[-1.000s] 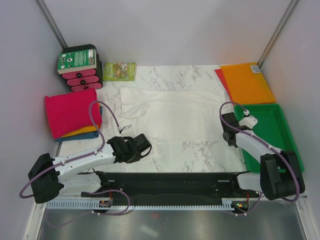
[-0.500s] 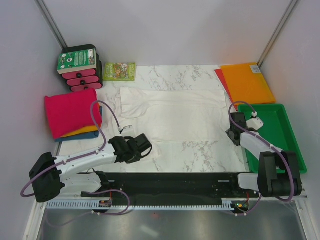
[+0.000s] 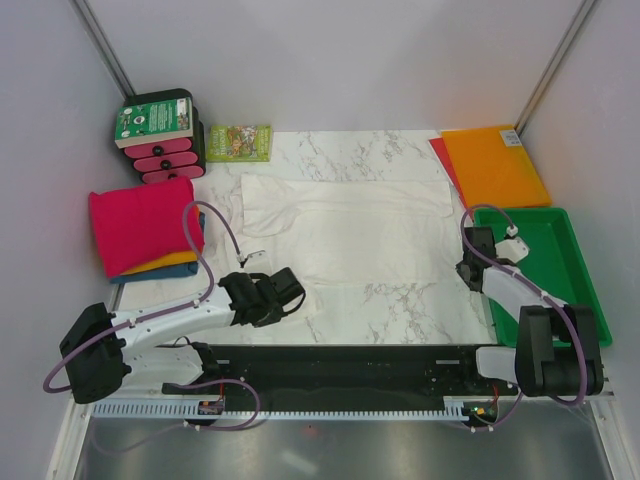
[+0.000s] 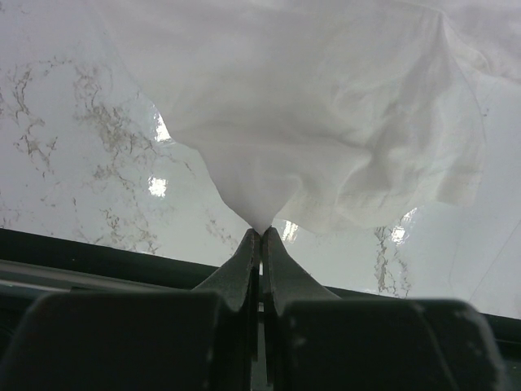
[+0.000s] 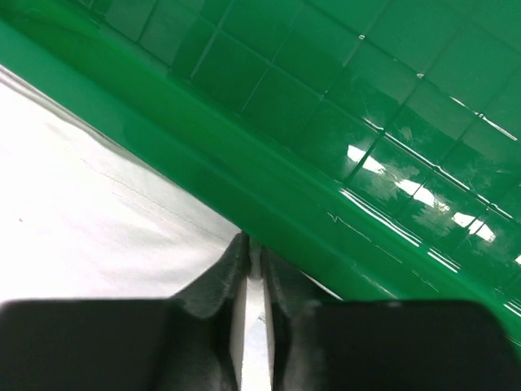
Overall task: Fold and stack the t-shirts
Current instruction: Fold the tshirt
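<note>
Marble table (image 3: pixel 400 300), left hand (image 4: pixel 260 232) pinching white t-shirt (image 4: pixel 326 122)

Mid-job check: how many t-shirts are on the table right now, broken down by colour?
white t-shirt, spread out: 1
magenta-pink t-shirt, folded, top of the pile: 1
orange t-shirt, folded, in the pile: 1
blue t-shirt, folded, bottom of the pile: 1
Total: 4
</note>
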`<act>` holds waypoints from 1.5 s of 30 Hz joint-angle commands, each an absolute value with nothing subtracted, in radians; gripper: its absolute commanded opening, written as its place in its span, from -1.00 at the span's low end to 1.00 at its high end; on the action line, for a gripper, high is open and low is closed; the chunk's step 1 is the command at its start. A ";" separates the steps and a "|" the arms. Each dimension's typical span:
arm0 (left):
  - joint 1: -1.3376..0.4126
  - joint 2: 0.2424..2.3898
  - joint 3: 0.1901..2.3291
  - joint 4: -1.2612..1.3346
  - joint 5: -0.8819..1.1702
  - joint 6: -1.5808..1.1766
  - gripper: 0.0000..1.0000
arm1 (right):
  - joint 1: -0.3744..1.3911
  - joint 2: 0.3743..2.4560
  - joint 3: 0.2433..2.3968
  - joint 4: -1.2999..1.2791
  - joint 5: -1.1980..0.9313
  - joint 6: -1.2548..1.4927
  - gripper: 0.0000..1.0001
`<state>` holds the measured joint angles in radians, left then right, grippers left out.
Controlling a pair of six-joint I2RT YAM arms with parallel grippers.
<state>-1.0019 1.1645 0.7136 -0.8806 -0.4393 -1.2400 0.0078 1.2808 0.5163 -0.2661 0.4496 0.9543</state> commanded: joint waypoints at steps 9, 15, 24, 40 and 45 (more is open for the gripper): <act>-1.008 1.134 0.732 -0.876 -0.497 -1.230 -0.96 | 0.054 1.077 0.489 -0.446 0.479 0.856 -1.00; -1.006 1.115 0.773 -0.914 -0.549 -1.215 -0.96 | 0.106 1.019 0.518 -0.465 0.460 0.790 -1.00; -1.014 1.023 0.812 -0.971 -0.523 -1.221 -0.96 | 0.143 0.994 0.604 -0.515 0.459 0.713 -1.00; -1.048 0.955 0.975 -1.081 -0.696 -1.151 -0.96 | 0.152 0.972 0.736 -0.548 0.439 0.646 -1.00; -0.965 1.029 1.037 -1.020 -0.709 -1.028 -0.96 | 0.152 1.034 0.762 -0.542 0.459 0.653 -1.00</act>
